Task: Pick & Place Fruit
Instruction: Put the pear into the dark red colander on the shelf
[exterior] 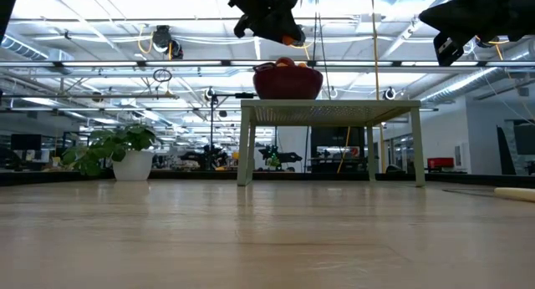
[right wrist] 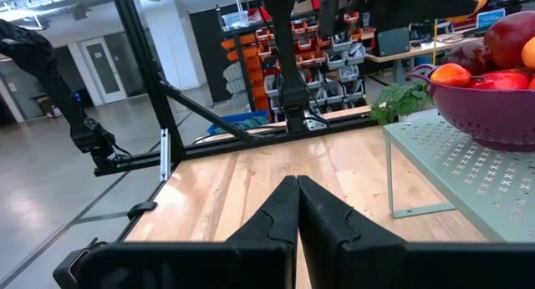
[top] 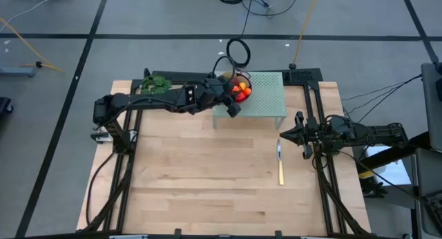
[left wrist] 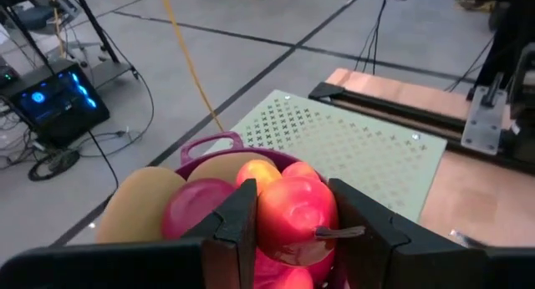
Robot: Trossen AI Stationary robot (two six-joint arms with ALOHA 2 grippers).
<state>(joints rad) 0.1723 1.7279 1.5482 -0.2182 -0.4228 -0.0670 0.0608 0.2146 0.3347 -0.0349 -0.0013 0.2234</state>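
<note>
The left gripper (left wrist: 292, 230) hangs over the bowl (exterior: 287, 83) on the green stand (top: 266, 101) at the table's far edge, its fingers (left wrist: 236, 226) part-closed on a red fruit (left wrist: 294, 218). That fruit sits between the fingers, just above the other fruit (left wrist: 146, 204) heaped in the bowl. The right gripper (right wrist: 296, 207) waits at the table's right side, fingers pressed together and empty, near the knife (top: 280, 163).
</note>
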